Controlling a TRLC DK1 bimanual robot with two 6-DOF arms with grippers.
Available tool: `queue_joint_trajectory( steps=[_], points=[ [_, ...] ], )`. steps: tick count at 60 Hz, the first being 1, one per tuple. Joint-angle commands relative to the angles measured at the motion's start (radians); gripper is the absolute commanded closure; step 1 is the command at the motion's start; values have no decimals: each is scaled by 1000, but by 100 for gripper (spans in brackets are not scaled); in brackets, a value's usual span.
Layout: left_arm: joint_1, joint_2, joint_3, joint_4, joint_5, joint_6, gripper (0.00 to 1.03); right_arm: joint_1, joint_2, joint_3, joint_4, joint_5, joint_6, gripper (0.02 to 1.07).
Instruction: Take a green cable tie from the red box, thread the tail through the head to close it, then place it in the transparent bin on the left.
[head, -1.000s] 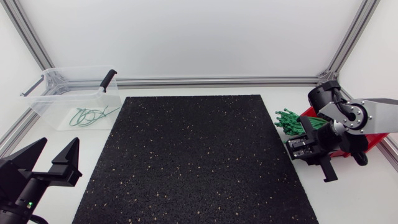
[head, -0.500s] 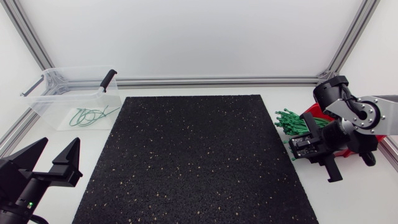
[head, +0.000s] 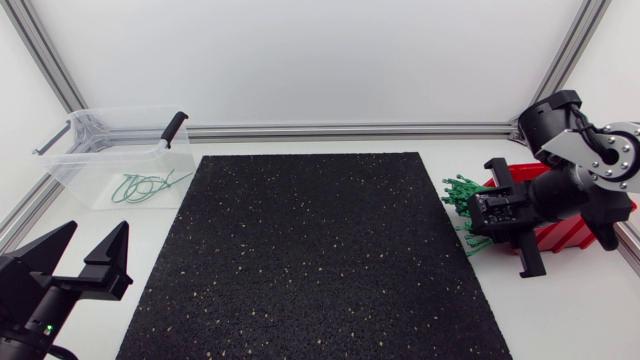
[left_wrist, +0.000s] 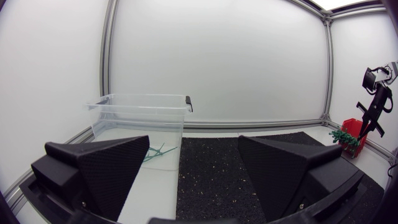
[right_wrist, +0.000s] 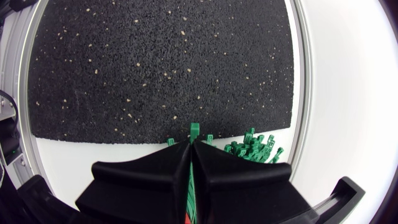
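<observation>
**Right claw clamped on one tie at the red box; left claw idle and wide open**

The white table (head: 560, 310) carries a large black speckled mat (head: 310, 250) across its middle. The right arm (head: 585, 165) comes in over the red box (head: 562, 236) at the mat's right edge and covers most of it, so only strips of red show in the head view. The transparent bin (head: 70, 170) sits well apart, beyond the mat's far left corner, with a black handle (head: 173, 128) on its rim and looped green ties (head: 145, 187) lying inside. A bundle of green ties (head: 462, 193) spills out of the red box toward the mat.

The left gripper (head: 98, 228) sits low beside the mat's near left corner, its fingers spread wide with nothing between them.

From overhead the right arm's own bulk hides its fingers. Only the right wrist view shows the right gripper (right_wrist: 190, 143) pressed closed on a green cable tie (right_wrist: 194, 130), whose head pokes out just ahead of the fingertips, the bundle's heads close beside it. The left wrist view looks across the mat, the bin near ahead and the red box far off.
</observation>
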Motion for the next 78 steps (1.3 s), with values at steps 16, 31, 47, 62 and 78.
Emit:
queue_joint_trajectory(
  steps=[16,31,47,62,78],
  points=[
    [-8,1,-39,-29,3,-1,4,-6,7,123,-83,-182,126,99],
    [-8,1,-39,-29,1,-1,4,-133,21,354,-204,-405,256,99],
    [-14,2,-39,-29,1,-1,4,-286,53,583,-400,-652,338,99],
    [-19,2,-39,-29,0,-1,4,-253,7,623,-388,-682,509,101],
    [-20,1,-38,-30,-6,-1,4,-59,-54,651,-409,-596,716,101]
  ],
)
